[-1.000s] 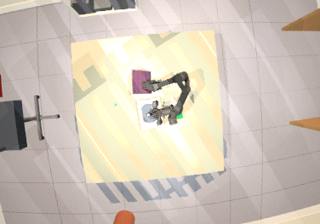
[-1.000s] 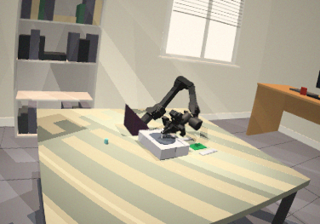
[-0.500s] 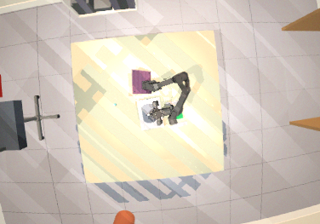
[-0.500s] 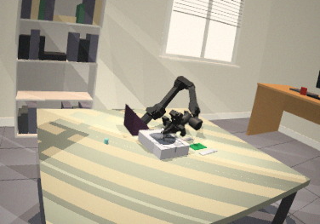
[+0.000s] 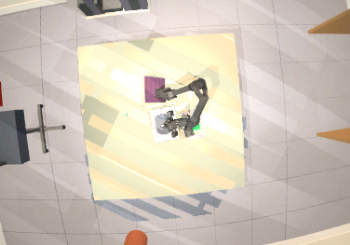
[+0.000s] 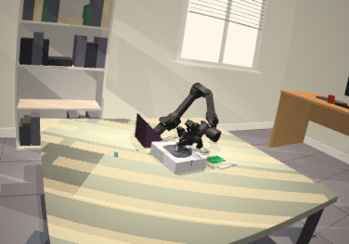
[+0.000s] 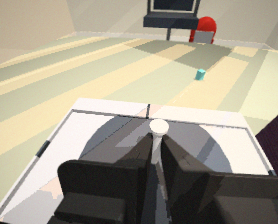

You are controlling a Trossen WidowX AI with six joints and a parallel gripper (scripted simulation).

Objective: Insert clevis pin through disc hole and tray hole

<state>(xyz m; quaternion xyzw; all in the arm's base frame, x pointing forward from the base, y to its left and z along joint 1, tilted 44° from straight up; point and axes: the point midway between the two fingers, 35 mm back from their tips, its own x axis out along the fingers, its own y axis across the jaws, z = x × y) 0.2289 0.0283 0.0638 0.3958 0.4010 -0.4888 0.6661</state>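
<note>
The steel tray (image 6: pixel 190 167) (image 7: pixel 230 115) (image 5: pixel 156 139) is a pale rimmed box on the table. The grey disc (image 7: pixel 107 131) (image 5: pixel 161 123) (image 6: pixel 173 150) lies in it, apparently flat. My gripper (image 7: pixel 156 137) (image 6: pixel 179 148) is over the disc, shut on the clevis pin. The pin (image 7: pixel 159 127) is head up, its round pale head above the fingertips and part of its shank showing between them. The fingers hide the disc's hole, the tray's pin hole and the pin's lower end, so I cannot tell whether the pin is in either hole.
A dark purple panel (image 5: pixel 154 89) (image 6: pixel 146 132) stands beside the tray, close to the arm. A small teal object (image 5: pixel 125 114) (image 6: pixel 116 154) (image 7: pixel 200 74) is on the table beyond the tray. A green piece (image 6: pixel 216 160) and a pale flat piece (image 6: pixel 226 165) lie on the tray's other side.
</note>
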